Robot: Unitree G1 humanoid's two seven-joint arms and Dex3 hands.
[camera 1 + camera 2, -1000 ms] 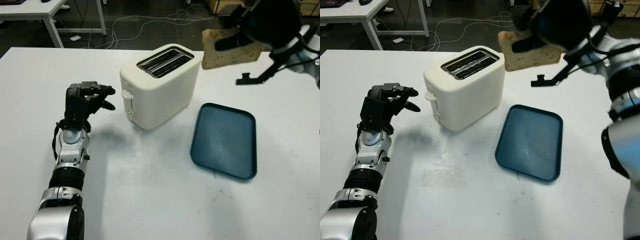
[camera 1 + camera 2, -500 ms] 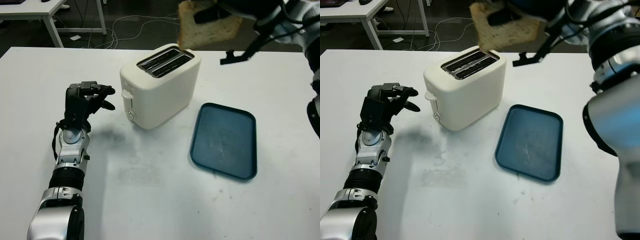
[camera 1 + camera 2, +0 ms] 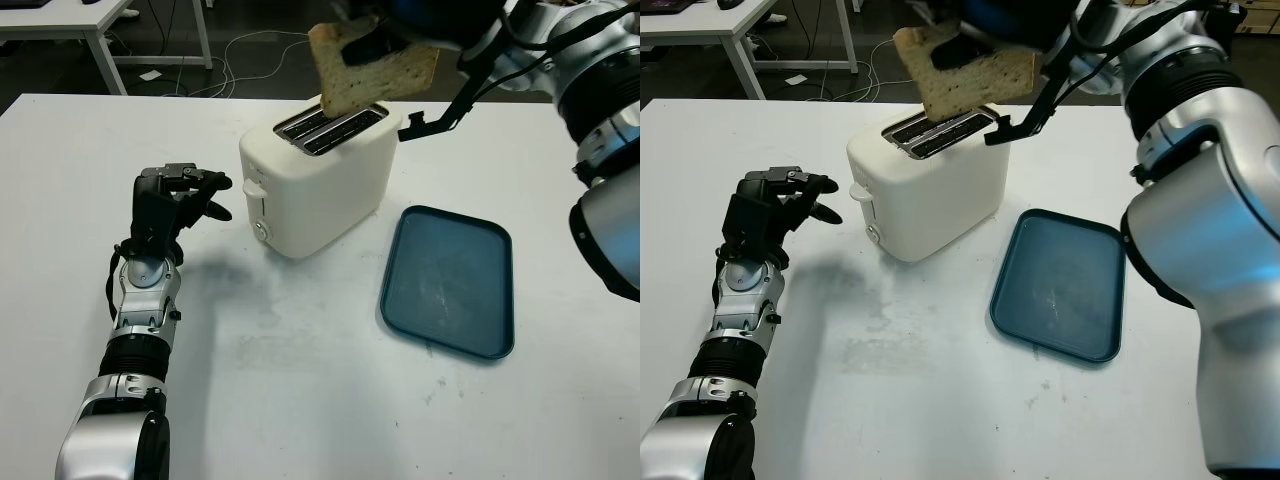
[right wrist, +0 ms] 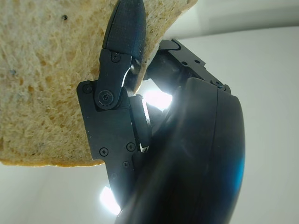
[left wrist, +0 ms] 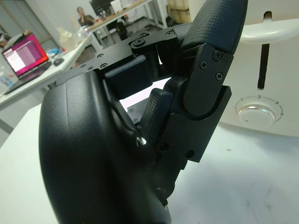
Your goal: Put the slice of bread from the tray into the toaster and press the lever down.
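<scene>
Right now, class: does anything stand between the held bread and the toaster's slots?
Nothing visible does. The right hand holds the bread just above the toaster; both slots look open and empty. The left hand sits beside the toaster, off the path.

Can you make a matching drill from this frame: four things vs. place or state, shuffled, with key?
Things:
1. slice of bread
2. tray
3. toaster
4. left hand

States:
A. curled, holding nothing, beside the toaster's lever side
B. bare, on the table
C. held by the right hand above the slots
D. slots unfilled, lever up

Pairs: 1-C, 2-B, 3-D, 4-A
</scene>
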